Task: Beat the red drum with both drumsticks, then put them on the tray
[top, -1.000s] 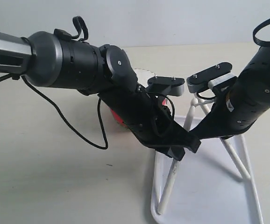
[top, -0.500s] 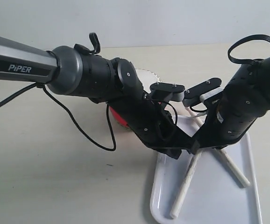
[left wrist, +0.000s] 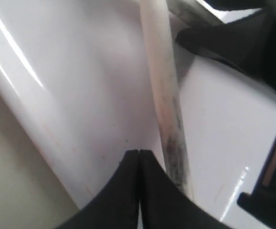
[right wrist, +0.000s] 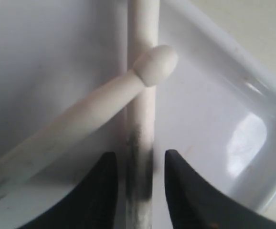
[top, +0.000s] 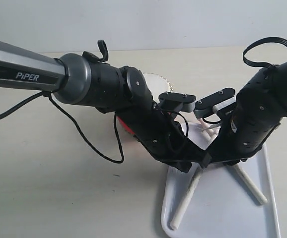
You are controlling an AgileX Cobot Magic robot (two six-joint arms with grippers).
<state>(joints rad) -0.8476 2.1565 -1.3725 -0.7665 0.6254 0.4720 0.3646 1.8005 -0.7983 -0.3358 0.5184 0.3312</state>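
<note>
The left gripper (left wrist: 139,155) is clenched and empty. Its jaws are pressed together above the tray (top: 223,215), and the first drumstick (left wrist: 164,95) lies just beside them on the tray floor. The right gripper (right wrist: 141,162) is released, its jaws parted on either side of the second drumstick (right wrist: 141,28), which lies in the tray with the first drumstick's rounded tip crossing over it. The red drum (top: 124,128) stands on the table (top: 59,188) just beside the tray, mostly hidden behind the left arm (top: 104,89).
</note>
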